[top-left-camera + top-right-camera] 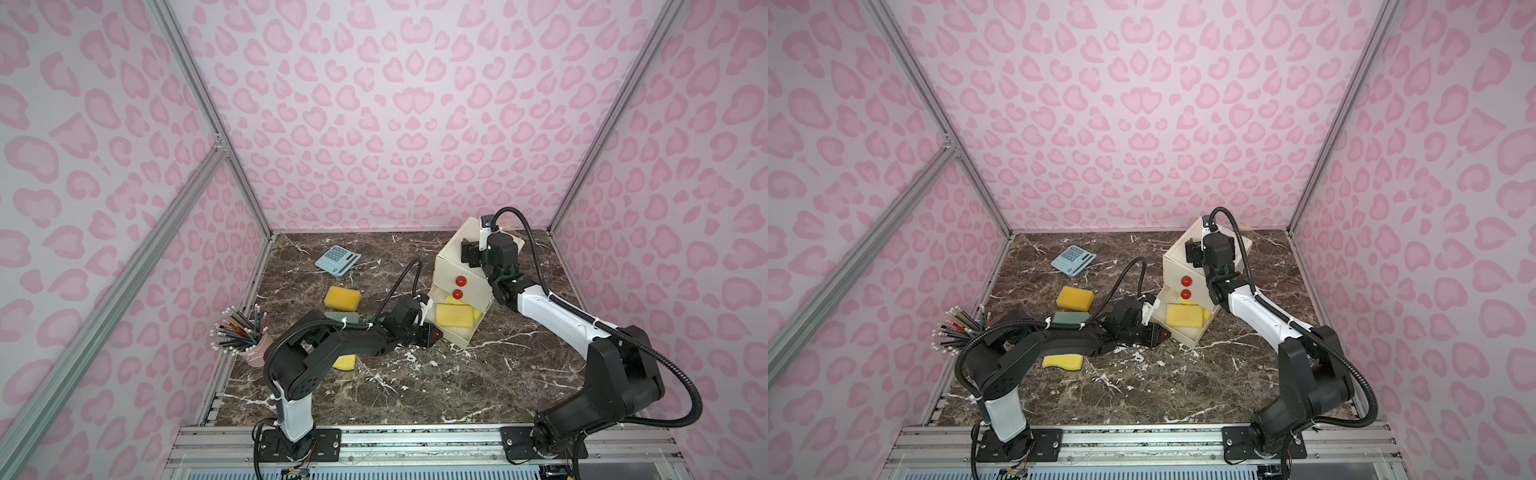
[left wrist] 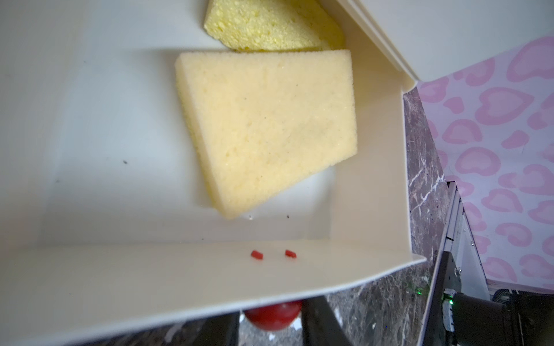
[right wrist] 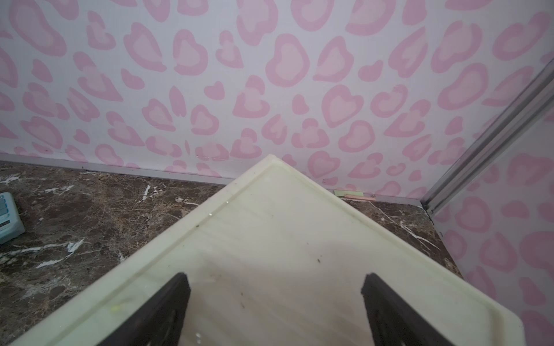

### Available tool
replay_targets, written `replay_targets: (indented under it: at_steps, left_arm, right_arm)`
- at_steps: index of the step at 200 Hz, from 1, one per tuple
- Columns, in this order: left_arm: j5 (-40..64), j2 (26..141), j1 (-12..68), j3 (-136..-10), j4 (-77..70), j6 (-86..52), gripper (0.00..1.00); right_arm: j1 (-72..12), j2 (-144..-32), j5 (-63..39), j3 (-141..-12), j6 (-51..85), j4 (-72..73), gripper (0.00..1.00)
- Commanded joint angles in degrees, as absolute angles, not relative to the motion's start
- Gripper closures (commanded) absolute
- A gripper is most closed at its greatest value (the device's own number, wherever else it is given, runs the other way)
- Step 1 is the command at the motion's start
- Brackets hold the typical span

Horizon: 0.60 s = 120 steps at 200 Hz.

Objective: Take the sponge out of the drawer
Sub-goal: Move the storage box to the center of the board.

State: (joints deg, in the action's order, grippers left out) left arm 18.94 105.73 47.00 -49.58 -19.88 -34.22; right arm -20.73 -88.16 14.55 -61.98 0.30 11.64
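Dark brown marble-pattern tabletop (image 1: pixel 415 386), white veins, carries all. Far left: light blue flat calculator (image 1: pixel 336 260). Nearer, toward middle: orange-yellow rounded foam sponge (image 1: pixel 342 298); just beside it grey-green flat block (image 1: pixel 347 318), partly hidden. Left side, near edge: pale yellow flat sponge (image 1: pixel 345 362), pink cup full of pencils (image 1: pixel 253 353). Far right: cream plastic drawer cabinet (image 1: pixel 457 266), bottom drawer (image 1: pixel 457 337) pulled out.

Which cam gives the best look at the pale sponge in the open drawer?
Left wrist: the pale sponge looks large, its whole top face unobstructed inside the drawer. Both top views show it small. Right wrist shows only the cabinet top.
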Motion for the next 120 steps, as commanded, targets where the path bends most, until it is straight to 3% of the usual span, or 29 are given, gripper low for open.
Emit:
replay_targets:
  at_steps: [1, 33, 120]
  left_arm:
    - [17.31, 105.64, 47.37, -48.31, -15.98, -33.74, 0.86]
    - [16.76, 104.1, 48.08, -46.31, -15.03, -33.74, 0.86]
    - [11.17, 99.15, 51.53, -40.18, -13.56, -34.77, 0.86]
  right_arm:
    - [-21.01, -84.86, 14.27, -60.44, -1.59, 7.84, 0.08]
    - [-21.01, -82.51, 13.81, -59.77, -1.78, 7.41, 0.07]
    - [-20.98, -88.76, 15.74, -56.88, 1.21, 7.82, 0.08]
